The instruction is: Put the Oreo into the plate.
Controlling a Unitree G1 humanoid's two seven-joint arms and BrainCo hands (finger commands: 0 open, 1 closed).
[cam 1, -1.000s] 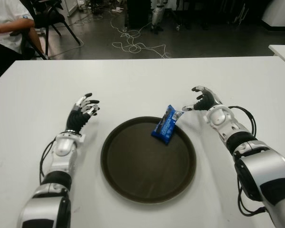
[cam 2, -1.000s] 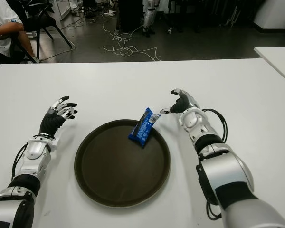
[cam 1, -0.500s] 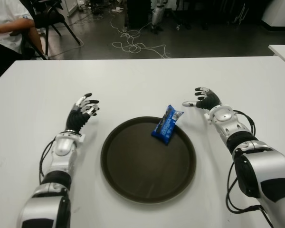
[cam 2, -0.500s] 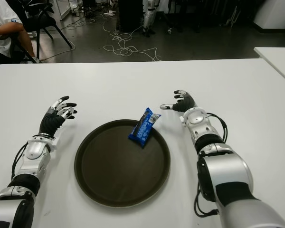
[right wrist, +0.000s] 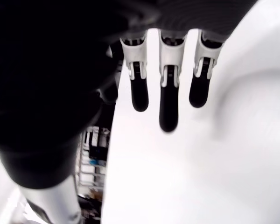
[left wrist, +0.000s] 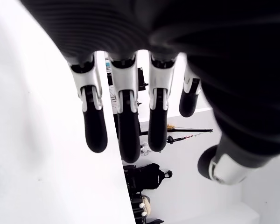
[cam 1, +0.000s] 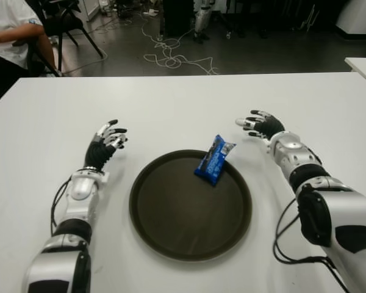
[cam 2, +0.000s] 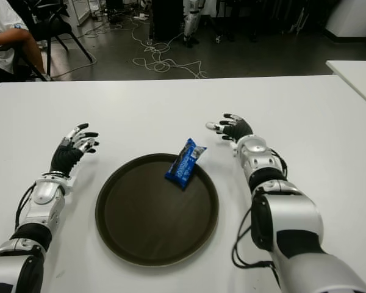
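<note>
A round dark brown plate [cam 1: 171,232] sits on the white bench [cam 1: 183,104], near the robot. The blue Oreo packet [cam 1: 212,160] lies at the far right part of the plate, its far end on the rim. The left hand [cam 1: 104,145] shows to the left of the plate, its fingers [left wrist: 94,126] spread and holding nothing. The right hand [cam 1: 262,126] shows to the far right of the packet, apart from it, with fingers [right wrist: 168,105] extended and empty. Beyond the bench, white cables [cam 1: 171,58] lie on the dark floor [cam 1: 262,55].

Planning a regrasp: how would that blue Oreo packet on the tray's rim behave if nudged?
The Oreo packet looks like thin glossy wrapper, so probably light and slippery. It lies propped over the plate's far rim, so a nudge would likely slide it. Its crimped end probably flexes.
</note>
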